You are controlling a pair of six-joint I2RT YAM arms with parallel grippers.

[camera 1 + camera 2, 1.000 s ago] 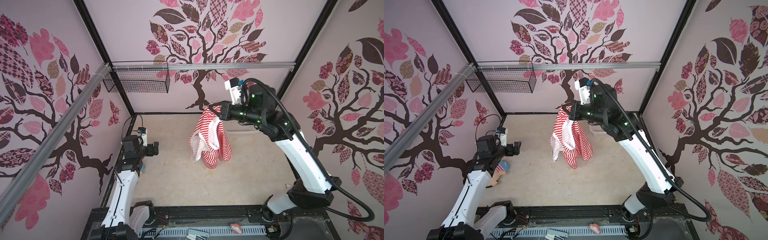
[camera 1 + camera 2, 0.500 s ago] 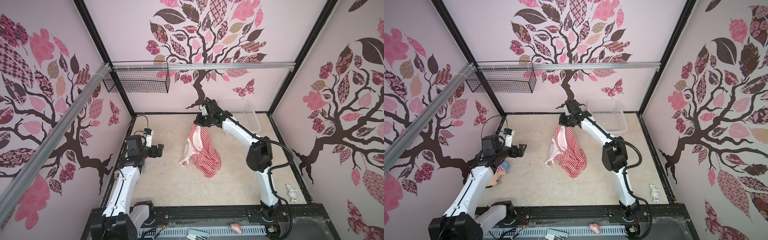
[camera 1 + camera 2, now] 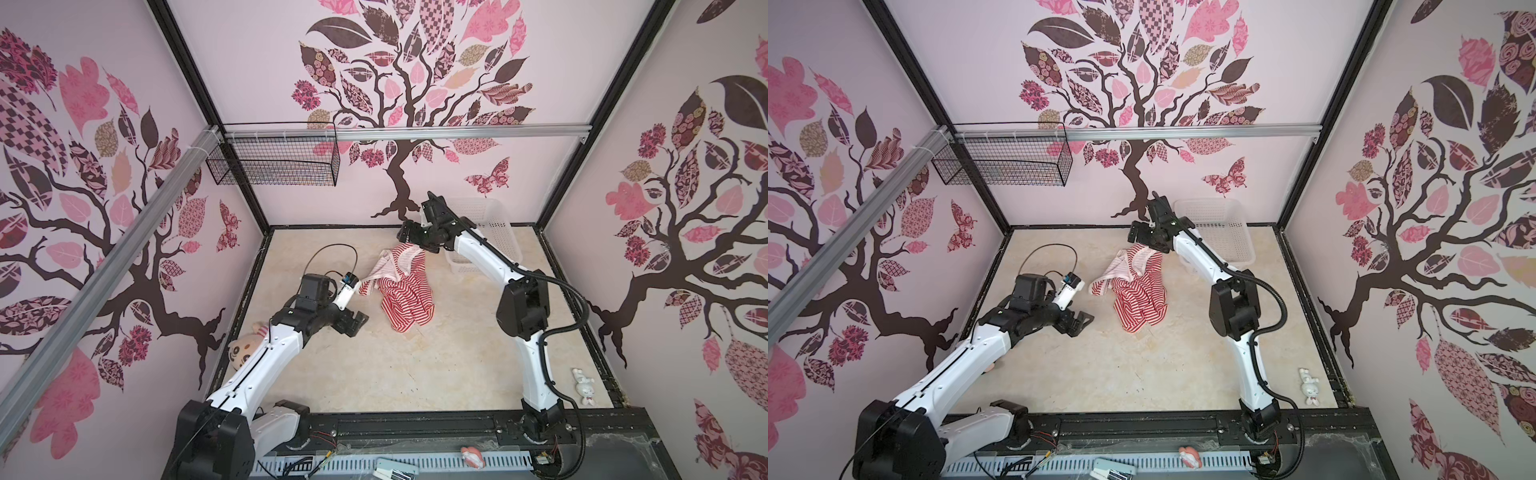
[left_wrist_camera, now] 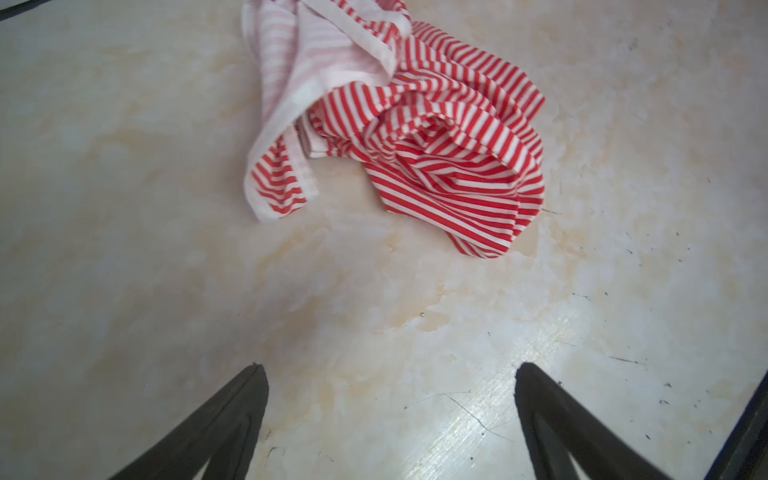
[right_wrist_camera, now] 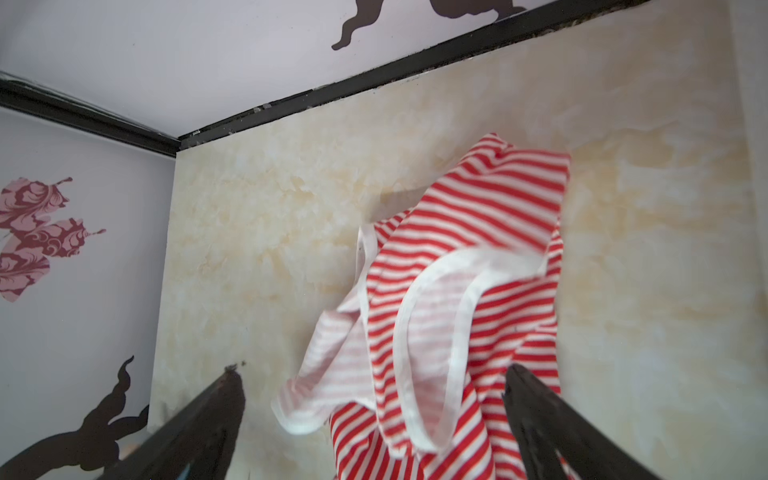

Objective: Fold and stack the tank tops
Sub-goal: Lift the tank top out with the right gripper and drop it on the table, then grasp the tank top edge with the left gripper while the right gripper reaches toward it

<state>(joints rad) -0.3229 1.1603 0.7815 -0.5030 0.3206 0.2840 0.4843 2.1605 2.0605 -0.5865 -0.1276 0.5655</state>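
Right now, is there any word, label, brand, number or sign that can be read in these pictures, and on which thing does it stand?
No text can be read in any view.
Tank top: only red-and-white stripes, no label visible.
Small flat item on the front rail: it has dark marks, too small and blurred to read.
Walls: only tree, leaf and butterfly decals, no writing.
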